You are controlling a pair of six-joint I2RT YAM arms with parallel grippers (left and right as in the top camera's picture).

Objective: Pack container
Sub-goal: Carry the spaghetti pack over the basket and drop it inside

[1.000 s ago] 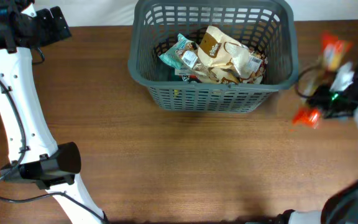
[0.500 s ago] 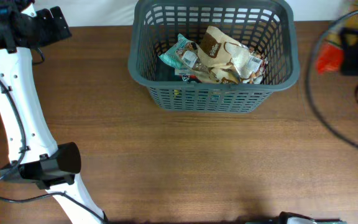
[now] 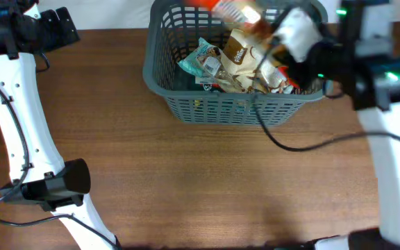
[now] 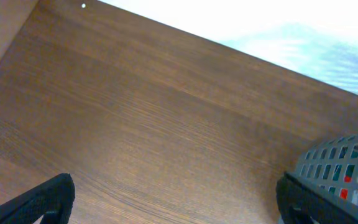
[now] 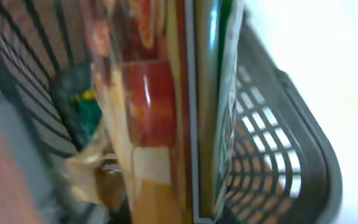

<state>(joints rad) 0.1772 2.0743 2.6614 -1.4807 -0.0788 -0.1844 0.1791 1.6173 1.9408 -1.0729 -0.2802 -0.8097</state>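
The dark grey slotted container stands at the back middle of the table. It holds a teal packet, a beige bag and other packets. My right gripper is over the container's back right part, shut on an orange-red packet that hangs above the rim. In the right wrist view this packet fills the frame and hides the fingers, with the container's wall behind it. My left gripper is open and empty at the far left, and its wrist view shows bare wood and the container's corner.
The left arm's white link and black joint stand at the front left. A black cable loops from the right arm over the table in front of the container. The table's back edge meets a white surface.
My right arm has swung left from beside the container to above it, carrying the orange-red packet. The left arm and the packets inside have not moved.
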